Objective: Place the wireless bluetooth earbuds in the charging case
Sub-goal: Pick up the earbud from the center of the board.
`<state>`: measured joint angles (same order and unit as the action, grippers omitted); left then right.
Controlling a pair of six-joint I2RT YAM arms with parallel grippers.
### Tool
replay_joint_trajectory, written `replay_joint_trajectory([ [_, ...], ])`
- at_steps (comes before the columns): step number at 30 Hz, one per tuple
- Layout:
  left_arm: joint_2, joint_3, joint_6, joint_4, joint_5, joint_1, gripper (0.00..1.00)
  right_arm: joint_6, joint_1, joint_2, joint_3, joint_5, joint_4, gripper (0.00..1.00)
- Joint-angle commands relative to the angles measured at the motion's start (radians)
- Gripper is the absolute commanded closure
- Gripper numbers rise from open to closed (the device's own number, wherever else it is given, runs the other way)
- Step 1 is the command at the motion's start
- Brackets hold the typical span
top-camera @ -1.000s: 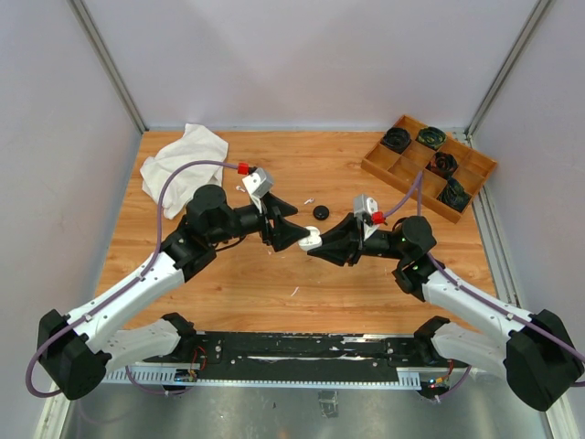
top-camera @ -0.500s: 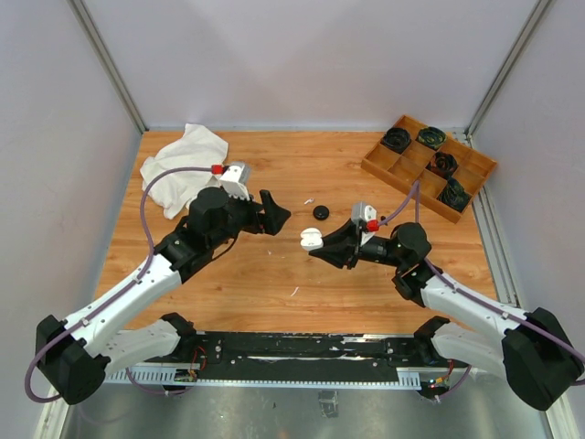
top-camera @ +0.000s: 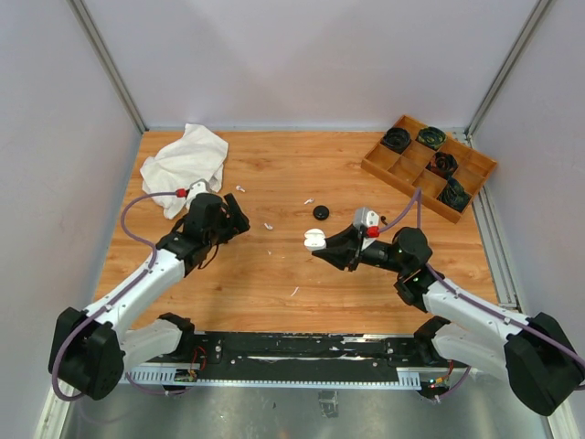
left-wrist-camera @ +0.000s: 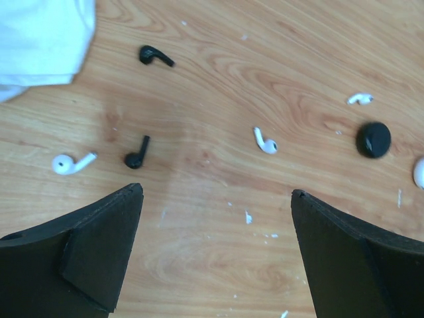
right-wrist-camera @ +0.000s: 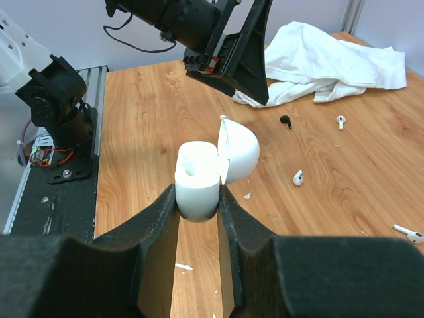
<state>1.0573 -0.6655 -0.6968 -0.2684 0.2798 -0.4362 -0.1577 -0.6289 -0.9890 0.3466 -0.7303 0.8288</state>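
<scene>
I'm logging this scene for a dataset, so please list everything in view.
cloth: one, white, far left
wooden tray: one, brown, far right
dark round cases: four, dark, in tray compartments
black round case: one, black, on the table
white charging case: one, white, lid open, held
white earbuds: three, white, loose on table
black earbuds: two, black, toward the cloth
left gripper: one, black, open over earbuds
right gripper: one, black, gripping the white case

The top camera looked down on the whole table from behind. The left wrist camera faced down, close; the right looked low across. All shared the cloth.
</scene>
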Motion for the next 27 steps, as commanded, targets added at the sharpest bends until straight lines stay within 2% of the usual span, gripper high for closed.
replay_joint_trajectory([
  [1,0.047,0.001,0.003,0.063,0.012,0.077,0.01,0.025,-0.010,0.022,-0.016,0.021,0.009,0.98],
  [12,0.270,-0.020,0.059,0.180,-0.102,0.229,0.01,0.053,-0.010,0.049,-0.011,0.038,-0.038,0.97],
  [22,0.358,-0.014,0.071,0.221,-0.163,0.249,0.02,0.056,-0.010,0.049,-0.008,0.038,-0.046,0.97],
  [27,0.387,-0.117,0.078,0.219,-0.160,0.249,0.04,0.055,-0.011,0.047,-0.007,0.040,-0.046,0.97],
])
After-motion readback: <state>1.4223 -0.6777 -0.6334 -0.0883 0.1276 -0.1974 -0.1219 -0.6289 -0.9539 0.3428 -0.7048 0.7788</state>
